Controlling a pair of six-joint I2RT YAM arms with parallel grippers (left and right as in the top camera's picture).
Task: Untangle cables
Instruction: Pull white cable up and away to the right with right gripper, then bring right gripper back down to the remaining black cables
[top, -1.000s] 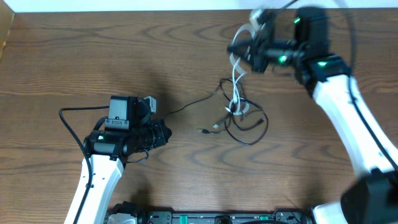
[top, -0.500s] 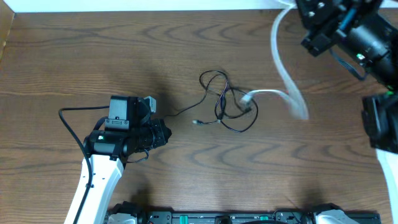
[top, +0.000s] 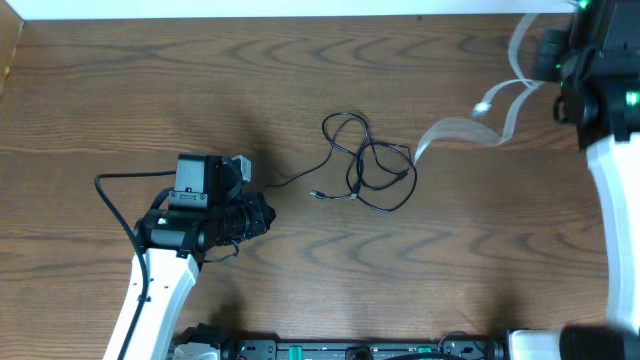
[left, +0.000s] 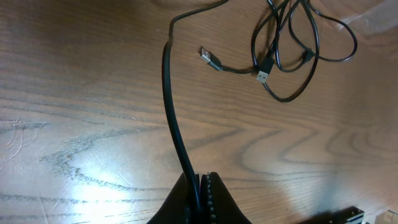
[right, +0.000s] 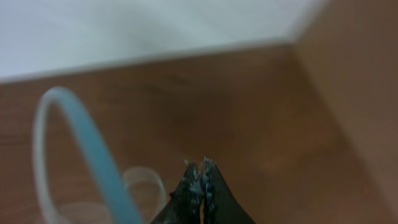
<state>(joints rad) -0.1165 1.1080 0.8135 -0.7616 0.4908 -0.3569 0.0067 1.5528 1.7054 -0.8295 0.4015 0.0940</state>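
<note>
The white cable (top: 455, 128) had swung clear of the black cable (top: 372, 172) (blurred, mid-swing): untangled. The right fingers (right: 186, 199) seemingly pinched it; the left fingers (left: 221, 202) clamped the black.

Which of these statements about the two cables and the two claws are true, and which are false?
1. The thin black cable lies in loose loops on the brown wooden table. True.
2. The left claw is open and empty. False: it is shut on the black cable.
3. The thin white cable is wound all through the black loops. False: it runs off to the right of them, toward the right arm.
4. The right claw is shut. True.
</note>
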